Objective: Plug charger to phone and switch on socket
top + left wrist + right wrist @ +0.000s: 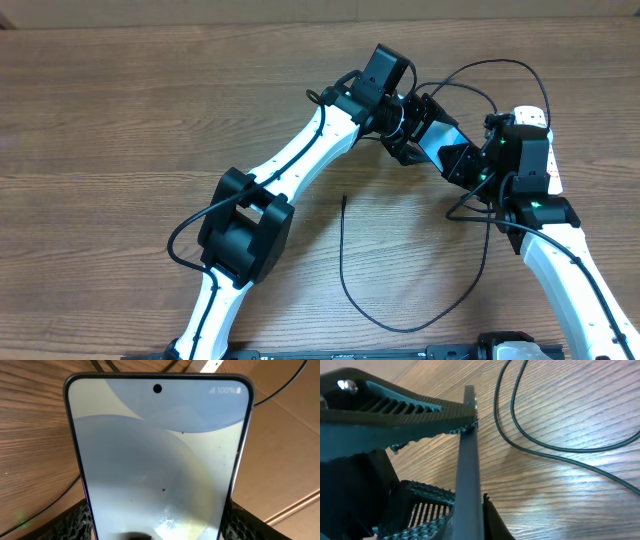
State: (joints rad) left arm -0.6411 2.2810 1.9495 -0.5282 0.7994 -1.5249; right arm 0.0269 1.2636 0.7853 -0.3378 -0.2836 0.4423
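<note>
Presently: phone point(160, 460) is off the desk point(120, 120), carried where the two arms meet at the far right of centre. Left hand point(407, 137) is clamped on it. In the left wrist view, meshed pads point(82, 521) press both long edges near its lower end, the lit screen faces the lens, and "100%" reads at the top corner. Right hand point(463, 160) is up against the same phone. The right wrist view has the phone edge-on with one ribbed finger point(395, 407) touching its side and another lower down. Cannot tell whether that hand is closed on it.

Charger point(341, 250) lies loose on the desk in a wide loop. Its free tip points away from the robot, apart from the phone. Socket point(528, 117) is mostly hidden under the right arm, with its white end showing.
</note>
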